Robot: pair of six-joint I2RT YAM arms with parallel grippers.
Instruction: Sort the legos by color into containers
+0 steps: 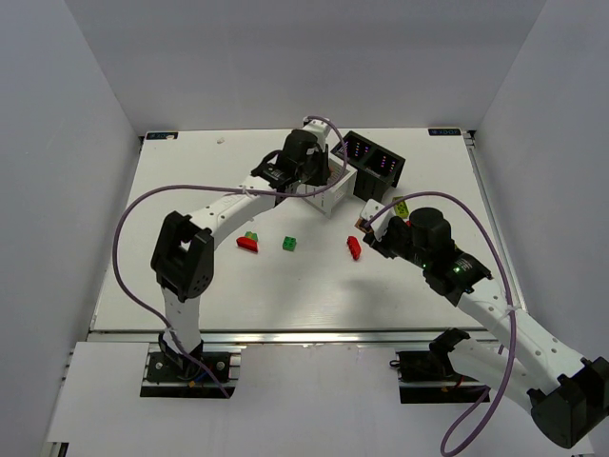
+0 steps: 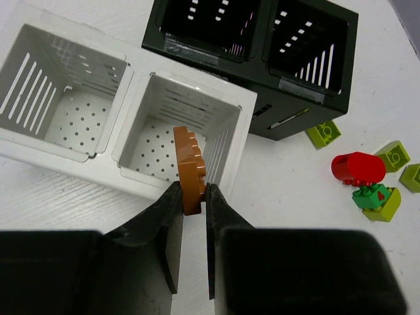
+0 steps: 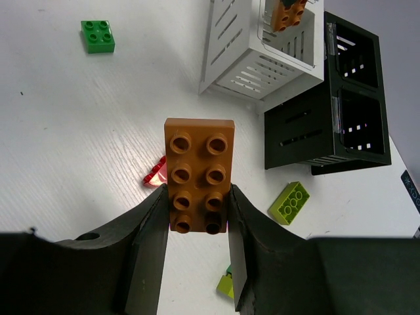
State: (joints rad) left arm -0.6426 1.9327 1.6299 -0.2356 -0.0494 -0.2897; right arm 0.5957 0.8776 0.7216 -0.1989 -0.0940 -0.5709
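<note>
My left tool (image 2: 190, 190) is clenched on an orange-brown brick (image 2: 189, 167), gripped edge-on with its studs to one side. It hangs over the white bin (image 2: 203, 84), above the compartment nearer the black bin (image 2: 295, 111). The two bins stand touching on the bench (image 1: 285, 295), and the white compartments I can see into hold nothing.

My right tool (image 3: 198, 193) grasps an orange-brown plate (image 3: 200, 157) by its long sides, with its two rows of four studs facing my wrist camera. It is held above the bench, short of both bins.

Loose on the bench are a dark green brick (image 3: 97, 36) well apart from the bins, a red brick (image 3: 156, 174) partly hidden behind my plate, and a yellow-green brick (image 3: 289, 202) just beside the black bin.
</note>
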